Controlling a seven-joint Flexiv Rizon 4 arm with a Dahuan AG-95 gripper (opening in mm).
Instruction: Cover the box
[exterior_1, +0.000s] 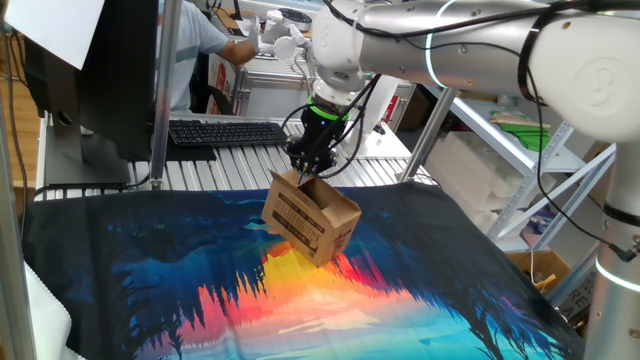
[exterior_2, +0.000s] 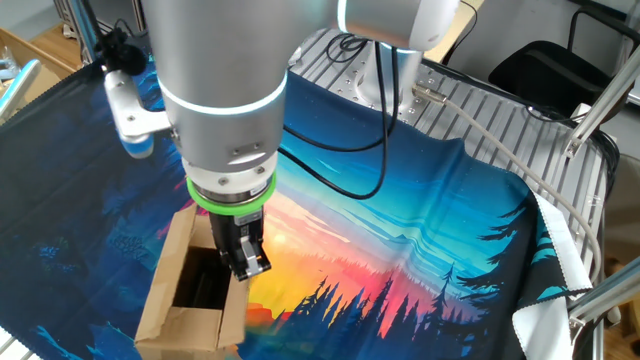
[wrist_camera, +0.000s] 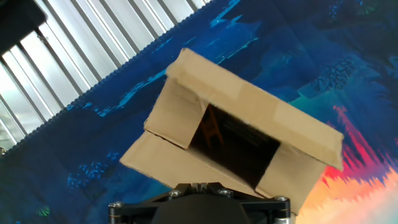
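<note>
The small brown cardboard box (exterior_1: 312, 222) sits tilted on the colourful cloth with its top open. It has black print on one side. In the other fixed view the box (exterior_2: 163, 292) lies at the bottom left, dark inside. In the hand view the box (wrist_camera: 249, 106) has its far flap raised, side flaps standing and near flap folded outward. My gripper (exterior_1: 304, 172) hangs just above the box's back flap, fingers together and pointing down. In the other fixed view the gripper (exterior_2: 246, 262) is over the opening's right edge. I cannot tell whether it touches a flap.
The forest-sunset cloth (exterior_1: 400, 310) covers the table. A black keyboard (exterior_1: 225, 131) and a monitor stand behind it on the slatted metal table top (wrist_camera: 93, 56). A person (exterior_1: 195, 50) sits at the back. A cable (exterior_2: 350, 180) hangs from my arm above the cloth.
</note>
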